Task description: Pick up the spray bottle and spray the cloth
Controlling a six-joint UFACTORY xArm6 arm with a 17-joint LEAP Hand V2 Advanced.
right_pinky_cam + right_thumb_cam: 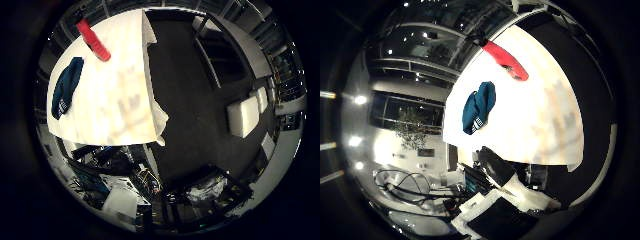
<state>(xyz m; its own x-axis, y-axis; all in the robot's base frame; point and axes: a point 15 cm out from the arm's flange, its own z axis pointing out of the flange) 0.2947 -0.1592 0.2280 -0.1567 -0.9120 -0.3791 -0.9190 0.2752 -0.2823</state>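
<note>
A red spray bottle [95, 40] lies on its side on a white-covered table [120, 95], near one end. A dark blue cloth [67, 86] lies crumpled near the table's edge, a short way from the bottle. The right thumb side palm view shows the same bottle [507, 60] and cloth [478, 108] on the table [550, 115]. Both things look small, so my hand is well above and away from them.
Dark floor lies beside the table, with a white boxy seat [245, 112] and metal desk frames [215, 50] beyond. Equipment and clutter [120, 185] crowd the table's near end. Dark windows with lamp reflections [400, 110] line the room.
</note>
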